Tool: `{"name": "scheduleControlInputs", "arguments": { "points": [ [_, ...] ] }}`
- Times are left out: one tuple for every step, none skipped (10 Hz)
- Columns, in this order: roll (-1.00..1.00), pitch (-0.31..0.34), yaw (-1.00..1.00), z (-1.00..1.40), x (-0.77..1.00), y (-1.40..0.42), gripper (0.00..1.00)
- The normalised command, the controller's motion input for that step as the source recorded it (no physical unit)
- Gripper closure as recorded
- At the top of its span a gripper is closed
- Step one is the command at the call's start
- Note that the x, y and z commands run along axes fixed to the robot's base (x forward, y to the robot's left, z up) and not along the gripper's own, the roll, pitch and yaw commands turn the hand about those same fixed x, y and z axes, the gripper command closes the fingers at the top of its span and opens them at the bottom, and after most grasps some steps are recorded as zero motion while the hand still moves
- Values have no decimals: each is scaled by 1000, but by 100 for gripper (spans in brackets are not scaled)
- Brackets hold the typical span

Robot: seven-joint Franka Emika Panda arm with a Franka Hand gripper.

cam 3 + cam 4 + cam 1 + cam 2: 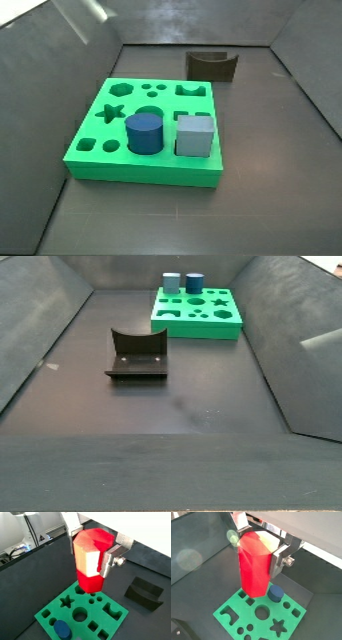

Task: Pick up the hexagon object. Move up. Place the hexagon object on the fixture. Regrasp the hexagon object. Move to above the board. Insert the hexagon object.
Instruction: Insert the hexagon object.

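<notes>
Both wrist views show the gripper (100,554) high above the table, its fingers (115,552) clamped on the upper part of the hexagon object (90,559), which hangs lengthwise downward with its free end pointing at the board (110,619). Neither side view shows the gripper or the red peg at all, so the arm is evidently well above what those cameras cover. On the board, a blue cylinder (144,133) and a grey-blue cube (195,135) already stand in their cut-outs. The fixture (138,354) sits empty on the table, well apart from the board.

Judging from this, the step in hand is the move to above the board, with the regrasp already made, since the peg is gripped at one end and upright. The next move calls for lining the peg's lower end over the hexagon cut-out, matching its flats to the hole's sides, then a straight descent. From these views I cannot tell whether it is already centred over that hole.
</notes>
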Motion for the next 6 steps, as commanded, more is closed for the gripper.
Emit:
{"name": "scheduleControlInputs", "arguments": {
  "points": [
    [-297,-59,-557,-129,-37,126,100],
    [-320,-70,-574,-123,-14,89,100],
    [-341,-70,-617,-166,-11,26,100],
    [-397,-100,-517,-260,-111,77,100],
    [-391,-80,-491,-289,-126,109,100],
    [-397,-83,-489,-283,-120,111,100]
  ]
}}
